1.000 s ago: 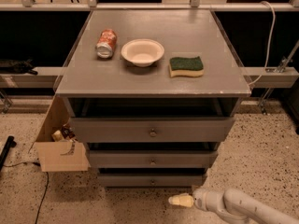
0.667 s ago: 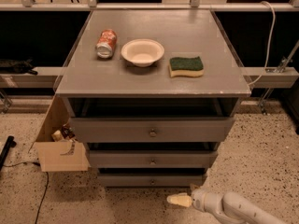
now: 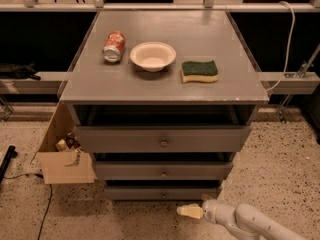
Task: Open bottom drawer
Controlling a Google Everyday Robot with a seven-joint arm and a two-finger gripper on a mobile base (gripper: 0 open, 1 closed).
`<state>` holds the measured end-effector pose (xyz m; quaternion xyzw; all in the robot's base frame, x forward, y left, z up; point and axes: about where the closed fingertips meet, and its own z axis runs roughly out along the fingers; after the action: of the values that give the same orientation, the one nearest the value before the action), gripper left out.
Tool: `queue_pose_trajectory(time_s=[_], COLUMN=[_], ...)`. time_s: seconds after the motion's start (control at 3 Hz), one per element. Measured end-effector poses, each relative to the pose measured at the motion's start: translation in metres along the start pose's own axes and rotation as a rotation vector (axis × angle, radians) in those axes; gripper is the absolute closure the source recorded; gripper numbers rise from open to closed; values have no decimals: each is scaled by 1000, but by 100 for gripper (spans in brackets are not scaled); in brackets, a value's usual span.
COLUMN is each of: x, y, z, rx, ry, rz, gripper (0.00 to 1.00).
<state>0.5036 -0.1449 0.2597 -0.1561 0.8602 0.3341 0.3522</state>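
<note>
The bottom drawer [image 3: 162,192] is the lowest and narrowest of three grey fronts on the cabinet, with a small round knob [image 3: 162,195] at its centre. It looks pushed in, its front set back under the middle drawer [image 3: 162,170]. My gripper [image 3: 189,211] hovers low over the floor, just below and right of the bottom drawer's front. Its cream tip points left, a short way from the knob and not touching the drawer. The white arm [image 3: 245,221] comes in from the lower right.
On the cabinet top [image 3: 100,84] lie a red can [image 3: 114,46] on its side, a white bowl [image 3: 152,55] and a green sponge [image 3: 199,70]. An open cardboard box [image 3: 62,156] sits on the floor left of the cabinet. A black cable [image 3: 47,209] trails below it.
The arm's wrist has crept slightly left toward the cabinet. The drawers and the things on top have not moved.
</note>
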Motion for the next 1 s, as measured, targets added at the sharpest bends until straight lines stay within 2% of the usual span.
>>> queue_pose_trajectory(time_s=[0.33,0.67,1.0], x=[-30,-30,-30], y=[-12,-12,-16], z=[21,21,31], rx=[18,18,35], ry=[-10,-10,-4], rz=[-54,-54,-79], gripper=[0,0,0])
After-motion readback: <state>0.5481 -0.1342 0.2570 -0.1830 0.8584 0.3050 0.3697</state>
